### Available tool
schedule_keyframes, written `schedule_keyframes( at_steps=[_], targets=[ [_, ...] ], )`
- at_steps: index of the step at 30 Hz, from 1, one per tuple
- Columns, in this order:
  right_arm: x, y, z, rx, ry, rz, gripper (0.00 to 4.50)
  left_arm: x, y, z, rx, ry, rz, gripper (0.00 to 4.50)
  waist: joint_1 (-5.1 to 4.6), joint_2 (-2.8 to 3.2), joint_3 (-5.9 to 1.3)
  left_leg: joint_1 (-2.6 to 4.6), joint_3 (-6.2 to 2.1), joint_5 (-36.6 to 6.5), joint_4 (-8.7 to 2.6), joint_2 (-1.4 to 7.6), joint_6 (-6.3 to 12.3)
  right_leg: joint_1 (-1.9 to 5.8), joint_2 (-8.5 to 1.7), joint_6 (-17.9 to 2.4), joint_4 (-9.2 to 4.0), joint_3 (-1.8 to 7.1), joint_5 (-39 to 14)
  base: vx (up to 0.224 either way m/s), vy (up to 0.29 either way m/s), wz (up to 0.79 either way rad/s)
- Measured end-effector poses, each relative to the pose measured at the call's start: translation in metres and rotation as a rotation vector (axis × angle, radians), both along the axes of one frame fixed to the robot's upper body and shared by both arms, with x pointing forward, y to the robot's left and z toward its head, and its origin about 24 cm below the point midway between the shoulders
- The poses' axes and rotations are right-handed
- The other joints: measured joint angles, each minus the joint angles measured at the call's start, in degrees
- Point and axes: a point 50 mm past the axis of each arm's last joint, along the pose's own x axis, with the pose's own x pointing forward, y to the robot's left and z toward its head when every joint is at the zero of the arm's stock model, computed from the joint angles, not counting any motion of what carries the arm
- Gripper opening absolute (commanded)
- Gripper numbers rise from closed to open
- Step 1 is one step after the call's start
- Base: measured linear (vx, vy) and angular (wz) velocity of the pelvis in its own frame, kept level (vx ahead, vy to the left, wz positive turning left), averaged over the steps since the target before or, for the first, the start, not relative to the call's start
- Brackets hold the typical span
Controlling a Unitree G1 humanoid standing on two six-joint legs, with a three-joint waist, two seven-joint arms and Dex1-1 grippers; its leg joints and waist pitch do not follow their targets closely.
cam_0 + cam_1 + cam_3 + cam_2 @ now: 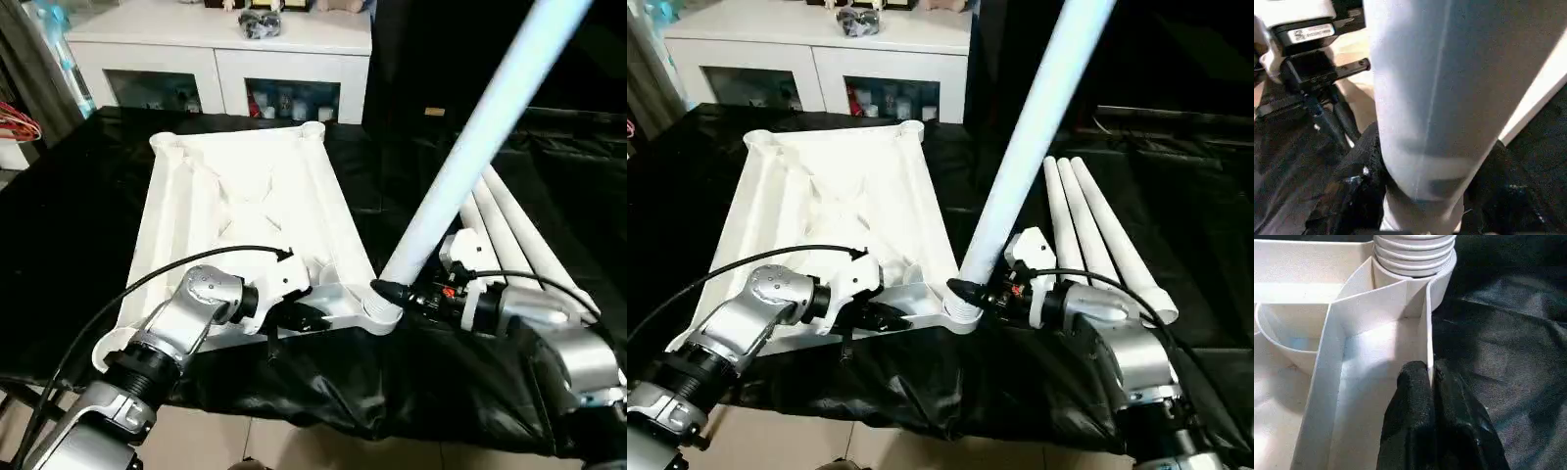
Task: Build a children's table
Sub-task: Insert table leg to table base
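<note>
1. Tabletop (245,211) lies upside down on the black cloth (78,245), its ribbed hollow underside facing up and its long axis running from six toward twelve o'clock, with the white cabinet (220,59) beyond its far end.
2. One leg (470,147) stands in the near right corner socket (377,308) and leans up toward one o'clock; its ribbed foot sits in the socket's mouth, but how deep it goes I cannot tell.
3. Three spare legs (1097,235) lie side by side on the cloth at about three o'clock from the tabletop, just beyond the right arm.
4. The left gripper (294,315) has its fingers together, pinched on the thin near rim wall of the tabletop, as the left wrist view shows (1425,421).
5. The right gripper (397,292) is clamped around the leg just above the socket, one finger on either side of it.
6. Handling, by my judgement: hollow white plastic, so light and stiff but smooth and slippery. The long leg gives strong leverage, so a low grip near the socket controls it best. The rim wall is thin and may flex; holding it close to the corner steadies the tabletop against pushing or twisting.
</note>
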Motion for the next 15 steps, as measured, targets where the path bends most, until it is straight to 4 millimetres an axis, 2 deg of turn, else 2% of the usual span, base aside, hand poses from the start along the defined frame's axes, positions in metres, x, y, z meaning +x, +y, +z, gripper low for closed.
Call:
schedule_keyframes(
  at_steps=[3,15],
  targets=[
    [0.0019,0.0002,0.0006,-0.005,0.012,0.038,1.86,-0.0004,0.0014,0.0007,0.003,0.002,-0.008,0.0,0.15,-0.12,-0.08,0.02,0.02,0.0,-0.06,0.0,0.0,0.23,0.0,-0.1,0.09,0.0,0.1,0.0,0.0,0.0],
    [0.0009,-0.0004,0.0045,-0.024,0.038,0.17,1.86,-0.0038,0.0016,0.004,0.027,-0.011,-0.083,0.0,1.58,-0.22,-0.29,0.18,0.12,0.0,-0.47,0.02,-0.02,0.25,0.03,-0.6,0.08,-0.02,0.1,0.0,0.0,0.0]
  ],
)
